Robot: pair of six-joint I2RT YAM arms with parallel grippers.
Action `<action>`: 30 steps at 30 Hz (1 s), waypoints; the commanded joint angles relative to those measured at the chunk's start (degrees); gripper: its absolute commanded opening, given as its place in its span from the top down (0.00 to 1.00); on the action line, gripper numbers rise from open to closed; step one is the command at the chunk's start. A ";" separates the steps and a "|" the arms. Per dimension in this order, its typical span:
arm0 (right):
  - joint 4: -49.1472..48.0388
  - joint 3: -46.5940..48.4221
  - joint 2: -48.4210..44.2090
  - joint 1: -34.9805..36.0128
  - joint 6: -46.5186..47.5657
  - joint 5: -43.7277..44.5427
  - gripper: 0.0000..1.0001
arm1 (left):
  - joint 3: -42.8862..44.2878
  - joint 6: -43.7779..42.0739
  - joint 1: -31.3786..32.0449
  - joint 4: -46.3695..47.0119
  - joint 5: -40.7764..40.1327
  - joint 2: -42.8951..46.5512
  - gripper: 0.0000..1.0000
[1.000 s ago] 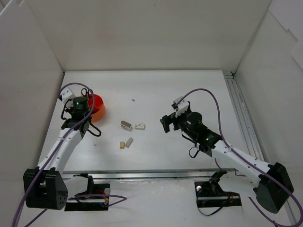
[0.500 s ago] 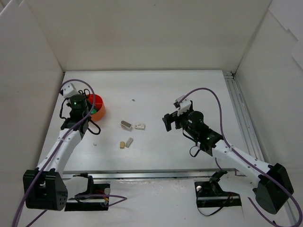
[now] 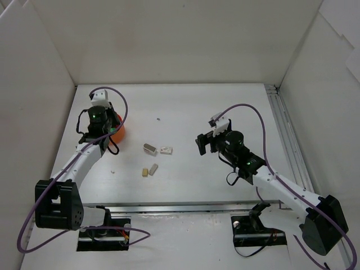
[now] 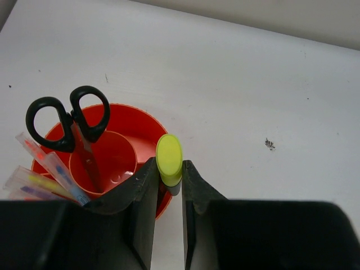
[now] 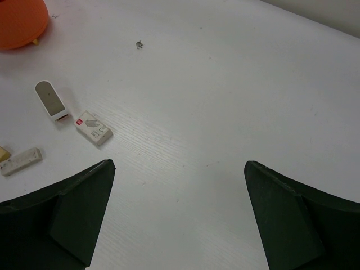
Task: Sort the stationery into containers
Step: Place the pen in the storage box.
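My left gripper (image 4: 169,170) is shut on a black highlighter with a yellow end (image 4: 169,156), held upright at the near right rim of the round orange-red holder (image 4: 142,119). The holder contains black-handled scissors (image 4: 67,119) and several thin pastel pens (image 4: 46,173). In the top view the left gripper (image 3: 100,122) covers most of the holder (image 3: 120,133). My right gripper (image 5: 179,166) is open and empty above bare table, right of a grey piece (image 5: 50,100), a white eraser (image 5: 94,128) and a beige eraser (image 5: 21,161).
Mid-table in the top view lie the grey piece (image 3: 149,148), the white eraser (image 3: 166,150) and two small beige erasers (image 3: 149,170). White walls close in the table on three sides. A metal rail (image 3: 287,140) runs along the right edge.
My left gripper has swung toward the back and over the holder, with the highlighter in it. The right gripper has drifted slightly right and stays open.
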State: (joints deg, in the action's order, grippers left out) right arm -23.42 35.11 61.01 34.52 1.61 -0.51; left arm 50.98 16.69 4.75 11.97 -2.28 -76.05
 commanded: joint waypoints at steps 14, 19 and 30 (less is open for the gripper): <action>-2.16 0.57 0.60 -1.48 0.94 -2.21 0.02 | 0.70 -5.00 -1.24 6.14 2.55 -1.30 1.00; -1.98 0.66 0.77 -1.48 1.12 -2.74 0.02 | -2.20 -4.56 -1.24 5.44 -2.63 -0.33 1.00; -1.02 0.75 0.43 -2.09 1.12 -3.09 0.02 | 0.96 -1.22 -1.77 -2.30 -3.25 -1.38 0.44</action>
State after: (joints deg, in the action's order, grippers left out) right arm -21.82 35.11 62.26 33.10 1.98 -3.11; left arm 48.31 14.04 3.42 10.17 -4.95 -79.09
